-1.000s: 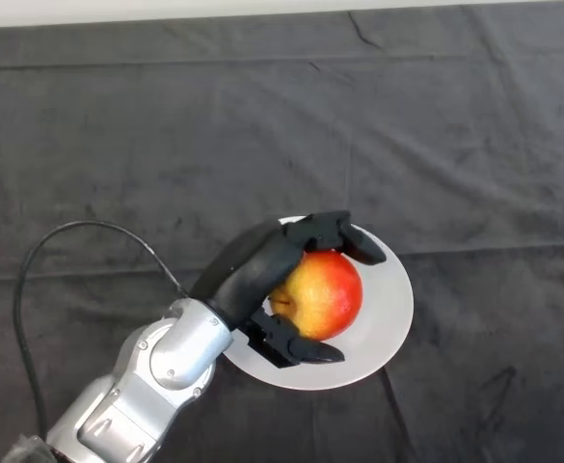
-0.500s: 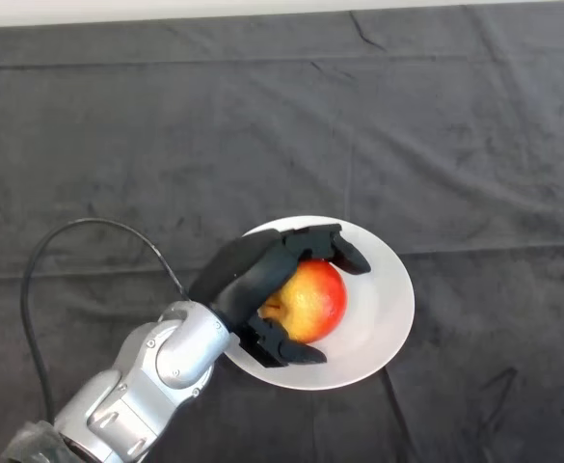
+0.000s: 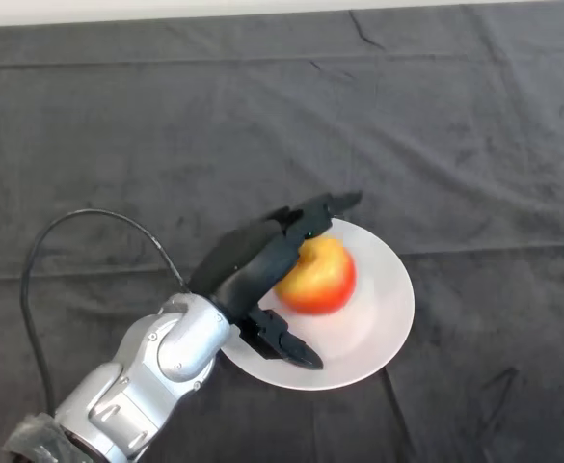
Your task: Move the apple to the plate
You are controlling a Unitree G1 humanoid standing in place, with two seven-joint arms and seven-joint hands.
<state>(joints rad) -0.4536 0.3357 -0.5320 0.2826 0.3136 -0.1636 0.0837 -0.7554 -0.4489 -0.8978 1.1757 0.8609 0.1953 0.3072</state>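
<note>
A red and yellow apple (image 3: 320, 278) rests on the white plate (image 3: 383, 309) at the middle of the table. My left hand (image 3: 248, 265) is over the plate's left side, just left of the apple. Its fingers (image 3: 325, 209) are straight and spread above the apple's top, and the thumb (image 3: 286, 347) points out below it. The hand is open and no longer wraps the apple.
The table is under a dark grey cloth (image 3: 166, 135) with a few creases. A pale strip of the far edge (image 3: 166, 10) shows at the top.
The fingers and thumb have uncurled and opened off the apple. The apple now sits on the plate, and the hand has drawn slightly back to the left.
</note>
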